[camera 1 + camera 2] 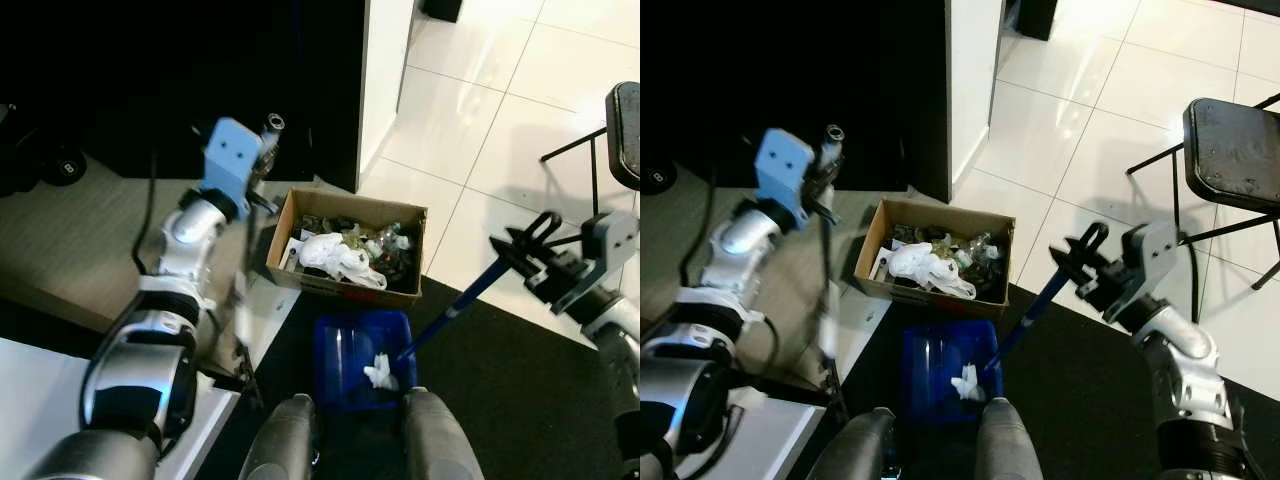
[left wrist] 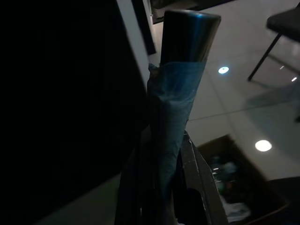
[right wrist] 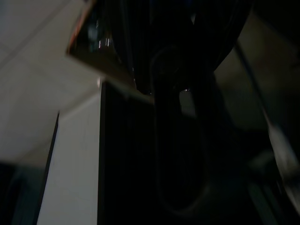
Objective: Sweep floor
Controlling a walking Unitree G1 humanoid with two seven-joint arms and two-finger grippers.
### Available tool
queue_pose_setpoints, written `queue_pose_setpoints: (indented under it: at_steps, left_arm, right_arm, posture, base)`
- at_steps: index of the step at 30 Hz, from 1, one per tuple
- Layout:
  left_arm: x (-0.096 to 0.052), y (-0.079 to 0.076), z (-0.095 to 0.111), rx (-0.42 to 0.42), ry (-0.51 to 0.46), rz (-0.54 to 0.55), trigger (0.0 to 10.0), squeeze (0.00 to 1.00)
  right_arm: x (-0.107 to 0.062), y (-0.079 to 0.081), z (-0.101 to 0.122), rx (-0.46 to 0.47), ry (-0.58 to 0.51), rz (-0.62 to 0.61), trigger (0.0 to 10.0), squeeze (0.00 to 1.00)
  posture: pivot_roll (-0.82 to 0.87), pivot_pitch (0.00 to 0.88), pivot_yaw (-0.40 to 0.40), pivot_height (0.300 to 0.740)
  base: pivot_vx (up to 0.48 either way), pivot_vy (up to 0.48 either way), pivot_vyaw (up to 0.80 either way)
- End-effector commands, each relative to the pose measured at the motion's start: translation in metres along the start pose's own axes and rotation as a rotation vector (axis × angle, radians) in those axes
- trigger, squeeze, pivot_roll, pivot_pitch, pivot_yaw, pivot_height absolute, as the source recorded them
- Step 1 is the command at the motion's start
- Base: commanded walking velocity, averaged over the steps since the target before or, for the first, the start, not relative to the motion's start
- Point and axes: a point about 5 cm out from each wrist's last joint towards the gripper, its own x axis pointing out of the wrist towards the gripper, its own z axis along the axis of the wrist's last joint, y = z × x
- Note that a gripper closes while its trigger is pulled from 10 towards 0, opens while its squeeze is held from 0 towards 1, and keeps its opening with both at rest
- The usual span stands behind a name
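The right claw (image 1: 1080, 262) pinches the long blue handle (image 1: 1035, 310) of a blue dustpan (image 1: 352, 360) resting on the dark floor mat, crumpled white paper (image 1: 381, 373) in its tray. The left claw (image 1: 262, 160) is pressed around a broom pole (image 2: 176, 112) held upright beside the cardboard box (image 1: 345, 245) of rubbish. Lifting the dustpan crookedly could likely spill the paper short of the box; the broom might knock the box's wall

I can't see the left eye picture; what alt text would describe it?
A blue dustpan holding a white paper scrap sits on dark floor before a trash-filled cardboard box. The right gripper holds its blue handle; the left gripper holds an upright pole.
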Motion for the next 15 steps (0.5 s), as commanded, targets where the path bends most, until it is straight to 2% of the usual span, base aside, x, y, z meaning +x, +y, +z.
queue_pose_setpoints:
  at_steps: [1,6,10,15]
  left_arm:
    - [-0.001,-0.001,0.0,0.018,-0.013,0.015,10.0,0.0]
    - [-0.003,-0.008,-0.005,0.011,-0.003,0.002,10.0,0.0]
    - [-0.007,-0.013,-0.009,0.013,0.005,-0.011,10.0,0.0]
    - [-0.008,-0.013,-0.01,0.035,0.01,-0.009,10.0,0.0]
  right_arm:
    - [0.005,-0.001,0.02,0.013,-0.072,0.034,10.0,0.0]
    - [0.01,-0.001,0.035,-0.002,-0.089,0.075,10.0,0.0]
    - [0.018,0.004,0.053,0.026,-0.113,0.156,10.0,0.0]
    - [0.024,-0.002,0.065,0.013,-0.149,0.145,10.0,0.0]
  posture:
    - [-0.06,0.074,0.059,0.74]
    - [-0.06,0.074,0.057,0.74]
    - [-0.07,0.073,0.048,0.74]
    - [-0.07,0.073,0.043,0.74]
  base:
    - [0.0,0.0,0.0]
    - [0.0,0.0,0.0]
    - [0.0,0.0,0.0]
    - [0.0,0.0,0.0]
